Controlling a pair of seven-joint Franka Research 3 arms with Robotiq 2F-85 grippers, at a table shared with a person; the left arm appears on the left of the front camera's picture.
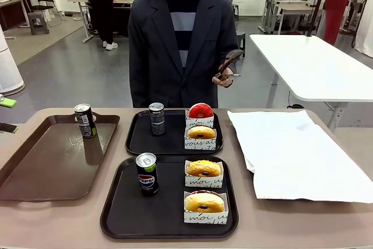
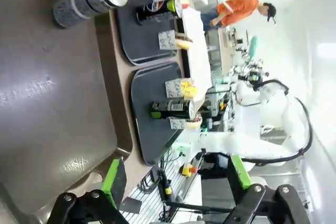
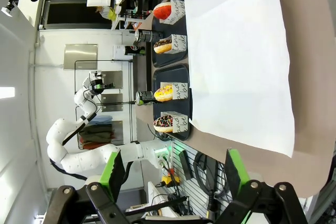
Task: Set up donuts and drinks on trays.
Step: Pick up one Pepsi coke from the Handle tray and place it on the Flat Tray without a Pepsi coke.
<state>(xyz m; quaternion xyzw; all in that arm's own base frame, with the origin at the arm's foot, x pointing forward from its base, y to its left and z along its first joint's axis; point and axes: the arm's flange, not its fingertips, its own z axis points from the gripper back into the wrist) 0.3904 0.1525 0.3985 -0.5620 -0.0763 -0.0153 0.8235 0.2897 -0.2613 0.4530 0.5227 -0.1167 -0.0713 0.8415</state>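
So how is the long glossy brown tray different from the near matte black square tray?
The long glossy brown tray is longer and shiny; the near matte black square tray is squarish and dull. The brown tray carries one can; the black tray holds a Pepsi can and two sleeved donuts. Both have raised rims.

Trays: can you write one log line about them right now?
near tray: Pepsi can, two donuts | far tray: can, two donuts | brown tray: one can | left gripper open

front: faces person across table | wrists: rolled sideways, low over table | shared: black trays [image 1: 175,225] [image 2: 152,108] [image 3: 178,72]
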